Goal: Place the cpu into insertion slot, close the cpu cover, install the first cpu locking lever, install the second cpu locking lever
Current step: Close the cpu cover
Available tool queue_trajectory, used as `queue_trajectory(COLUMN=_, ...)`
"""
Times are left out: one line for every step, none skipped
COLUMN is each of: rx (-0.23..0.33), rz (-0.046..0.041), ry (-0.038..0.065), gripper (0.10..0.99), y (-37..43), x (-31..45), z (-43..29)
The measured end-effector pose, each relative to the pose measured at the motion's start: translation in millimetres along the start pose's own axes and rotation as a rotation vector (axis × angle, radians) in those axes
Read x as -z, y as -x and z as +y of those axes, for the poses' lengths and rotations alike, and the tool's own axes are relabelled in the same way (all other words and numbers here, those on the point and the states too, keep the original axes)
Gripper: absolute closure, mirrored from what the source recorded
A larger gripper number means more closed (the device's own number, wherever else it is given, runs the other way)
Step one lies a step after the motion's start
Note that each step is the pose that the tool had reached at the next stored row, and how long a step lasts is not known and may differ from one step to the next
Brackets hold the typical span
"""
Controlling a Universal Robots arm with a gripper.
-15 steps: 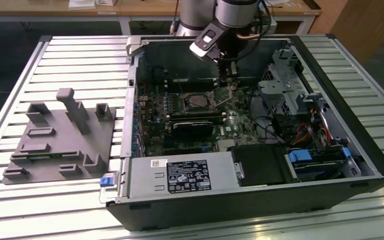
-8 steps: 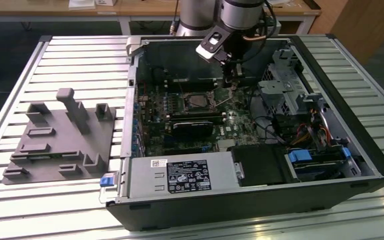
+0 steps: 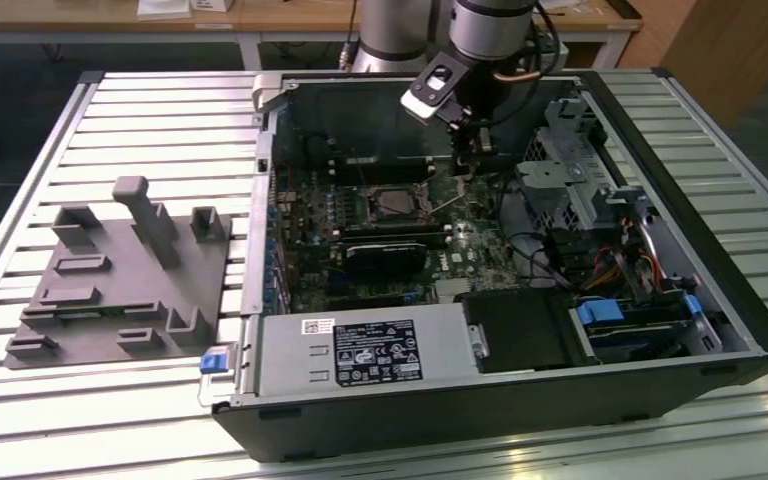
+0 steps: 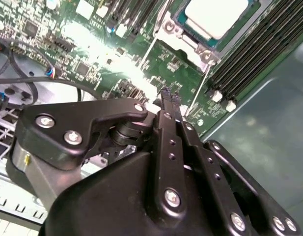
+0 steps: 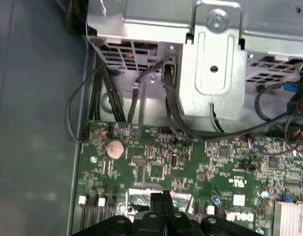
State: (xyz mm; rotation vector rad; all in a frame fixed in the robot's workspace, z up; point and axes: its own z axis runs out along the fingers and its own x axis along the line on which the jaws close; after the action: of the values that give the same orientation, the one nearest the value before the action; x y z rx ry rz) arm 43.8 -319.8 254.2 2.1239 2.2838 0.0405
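We judge a locking-lever step in hand: the end effector (image 4: 167, 94), closed on nothing, hovers beside a thin lever (image 4: 200, 88) near the seated cpu (image 4: 216, 15), demanding fine alignment.

Arm (image 3: 491, 30) comes down from the top of the exterior view, last link tilted a bit toward the exterior view's left. Gripper (image 3: 466, 175) points down, near vertical. Black fingers (image 4: 167, 123) pressed together, tips touching, no gap, in both wrist views.
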Motion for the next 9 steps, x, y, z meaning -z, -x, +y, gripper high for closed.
queue_trajectory(rx=0.0, rz=-0.0001, ry=0.0, gripper=0.98, y=-0.2, x=-0.3, z=1.6)
queue_trajectory(rx=0.0, rz=-0.0002, ry=0.0, gripper=0.98, y=-0.2, x=-0.5, z=3.2)
queue_trajectory(rx=0.0, rz=-0.0003, ry=0.0, gripper=0.98, y=-0.2, x=-0.7, z=4.8)
queue_trajectory(rx=0.0, rz=-0.0004, ry=0.0, gripper=0.98, y=-0.3, x=-0.8, z=6.4)
queue_trajectory(rx=-0.001, rz=-0.0001, ry=0.0, gripper=0.98, y=-0.3, x=-1.1, z=7.7)
queue_trajectory(rx=-0.002, rz=-0.0002, ry=0.0, gripper=0.98, y=-0.3, x=-1.2, z=8.8)
queue_trajectory(rx=-0.004, rz=-0.0004, ry=0.0, gripper=0.98, y=-0.2, x=-1.3, z=10.0)
queue_trajectory(rx=-0.006, rz=-0.0009, ry=0.0, gripper=0.98, y=-0.1, x=-1.4, z=11.2)
queue_trajectory(rx=-0.008, rz=-0.001, ry=0.0, gripper=0.98, y=-0.1, x=-1.6, z=12.5)
